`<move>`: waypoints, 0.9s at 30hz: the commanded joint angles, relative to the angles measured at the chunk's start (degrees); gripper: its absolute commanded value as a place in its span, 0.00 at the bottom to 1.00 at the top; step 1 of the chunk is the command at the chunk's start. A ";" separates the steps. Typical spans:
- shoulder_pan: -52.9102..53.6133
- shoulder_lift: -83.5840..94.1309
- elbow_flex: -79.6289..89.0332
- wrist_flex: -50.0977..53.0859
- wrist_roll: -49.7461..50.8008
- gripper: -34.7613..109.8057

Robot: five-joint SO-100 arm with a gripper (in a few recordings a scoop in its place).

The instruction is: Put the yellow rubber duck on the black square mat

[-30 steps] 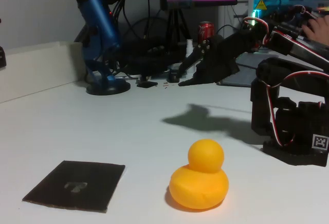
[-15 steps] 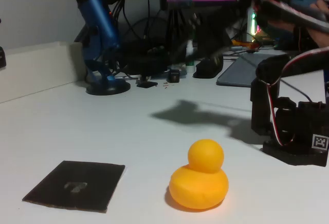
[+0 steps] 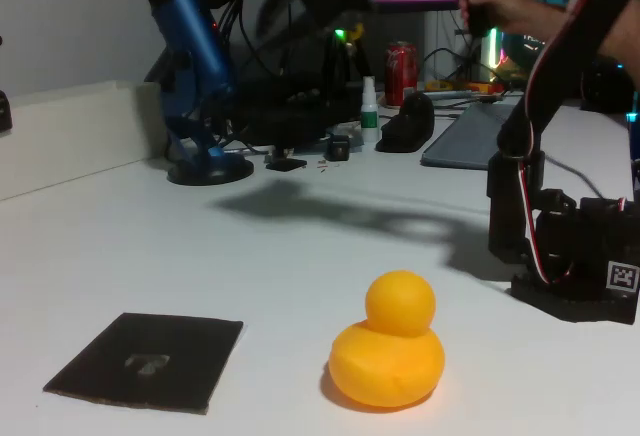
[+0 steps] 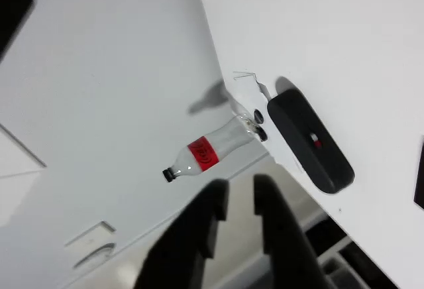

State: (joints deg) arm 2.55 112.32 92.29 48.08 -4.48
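A yellow duck (image 3: 388, 354) sits near the worktop's (image 3: 300, 256) front edge, just right of the black mat (image 3: 148, 360); the raised arm's fingers (image 4: 235, 213), slightly parted, hold nothing.

One duck (image 3: 388, 352), one mat (image 3: 148, 360).
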 commanded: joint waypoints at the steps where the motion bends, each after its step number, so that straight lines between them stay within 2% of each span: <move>1: 1.14 -9.76 -8.26 0.35 -0.88 0.27; 5: 1.23 -13.18 -8.26 2.55 -0.88 0.27; 18: 0.53 -12.74 -9.14 26.28 -1.49 0.27; 27: 0.35 -3.43 -8.26 35.51 -18.63 0.27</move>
State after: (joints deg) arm 2.29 104.06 85.61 81.47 -18.02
